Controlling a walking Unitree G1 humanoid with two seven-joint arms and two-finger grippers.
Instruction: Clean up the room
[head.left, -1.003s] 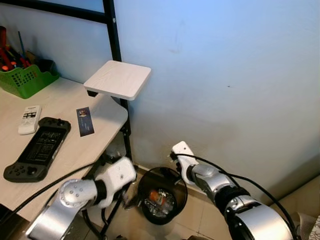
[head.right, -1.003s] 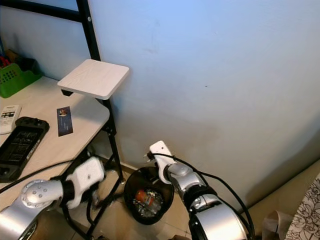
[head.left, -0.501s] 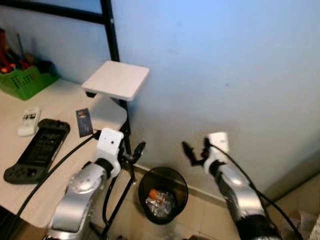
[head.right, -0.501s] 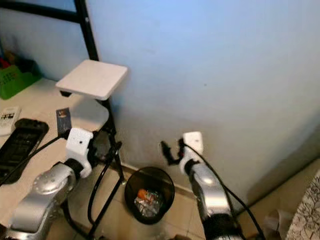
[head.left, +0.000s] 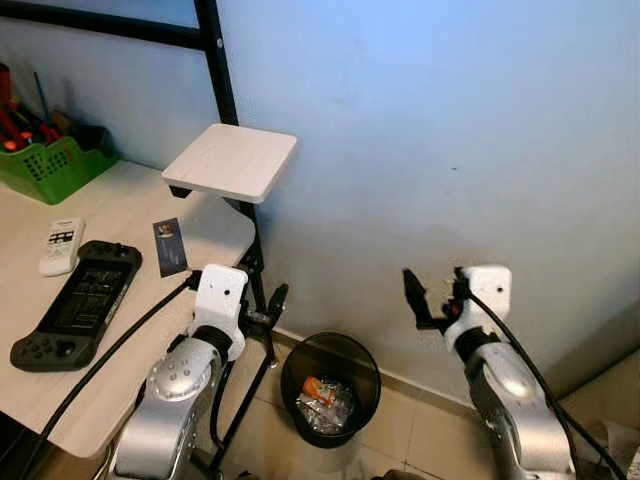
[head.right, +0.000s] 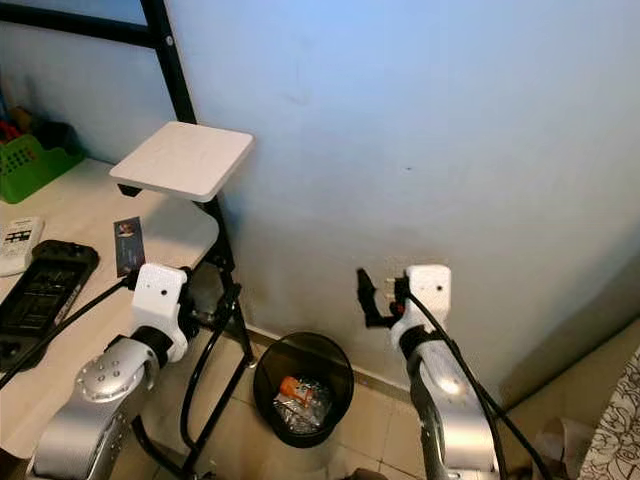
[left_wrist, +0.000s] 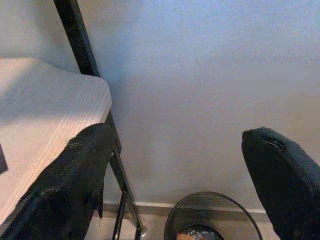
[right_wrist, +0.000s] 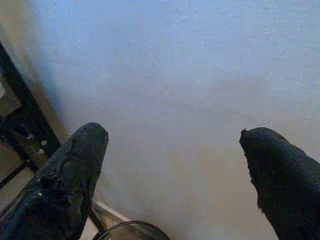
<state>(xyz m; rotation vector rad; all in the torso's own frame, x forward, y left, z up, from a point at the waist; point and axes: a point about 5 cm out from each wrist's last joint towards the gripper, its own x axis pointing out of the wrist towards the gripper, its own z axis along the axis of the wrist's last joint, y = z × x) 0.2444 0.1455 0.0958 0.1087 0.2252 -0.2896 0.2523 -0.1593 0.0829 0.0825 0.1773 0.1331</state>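
Left eye view has both grippers, left (head.left: 268, 312) and right (head.left: 430, 300), spread wide and empty above the bin (head.left: 330, 388) on the floor, whose crumpled wrappers look light, soft, best pinched mid-bundle.

— Round black bin (head.left: 331, 387), upright on the tiled floor, close to the wall, just right of the desk's black leg

— Inside?

— Crumpled silvery wrapper (head.left: 328, 405) at the bottom, with something orange (head.left: 314, 388) on top, possibly a snack packet, too small to tell

— On the desk?

— White remote (head.left: 59, 246) lying flat; just beside it a black handheld console (head.left: 77, 304), also flat; dark card (head.left: 170, 246) near the edge; green basket (head.left: 44, 165) of tools at the back
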